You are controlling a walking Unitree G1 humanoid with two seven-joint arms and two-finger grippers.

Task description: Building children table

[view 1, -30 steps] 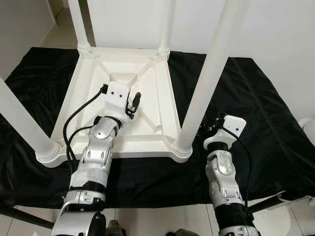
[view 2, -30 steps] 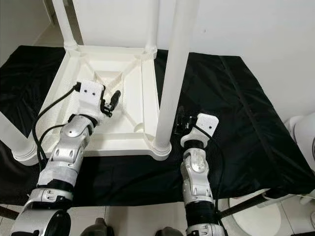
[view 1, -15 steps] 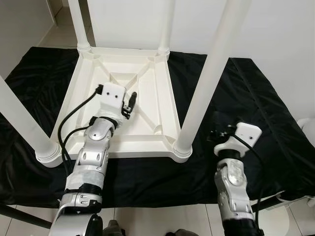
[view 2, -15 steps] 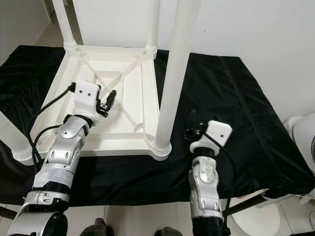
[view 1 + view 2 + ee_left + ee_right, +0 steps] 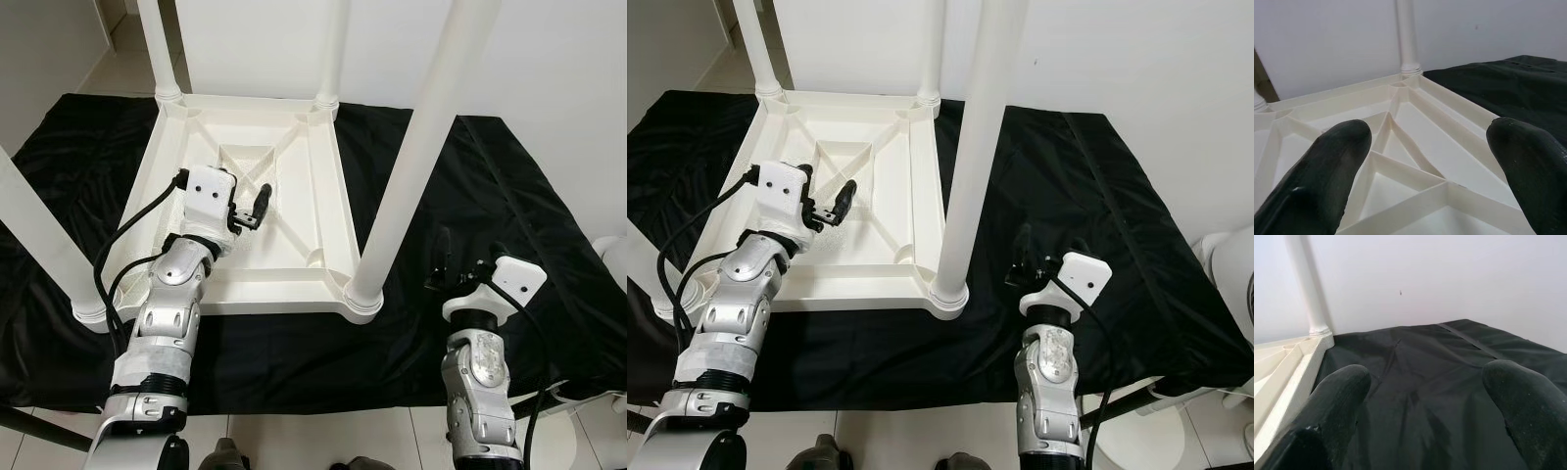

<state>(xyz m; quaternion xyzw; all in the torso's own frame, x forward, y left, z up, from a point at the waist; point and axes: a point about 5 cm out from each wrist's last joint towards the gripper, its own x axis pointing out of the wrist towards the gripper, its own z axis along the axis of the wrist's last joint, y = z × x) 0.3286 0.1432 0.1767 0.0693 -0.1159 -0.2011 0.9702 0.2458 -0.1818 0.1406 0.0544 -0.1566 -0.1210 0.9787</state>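
Observation:
A white children's table (image 5: 328,211) lies upside down on a black cloth (image 5: 509,196), its ribbed underside facing up. All of its white legs stand upright; the near right leg (image 5: 411,166) and near left leg (image 5: 39,245) are closest to me. My left gripper (image 5: 253,208) hovers open over the ribbed underside (image 5: 1415,147), holding nothing. My right gripper (image 5: 456,264) is open over the bare cloth (image 5: 1420,362), to the right of the near right leg and apart from it.
A white wall stands close behind the table. The cloth's front edge meets pale floor tiles near my feet. A white rounded object (image 5: 1229,264) sits at the far right, beyond the cloth.
My right gripper has drawn away from the near right leg, moving right and toward me. My left gripper has shifted slightly left over the table's underside.

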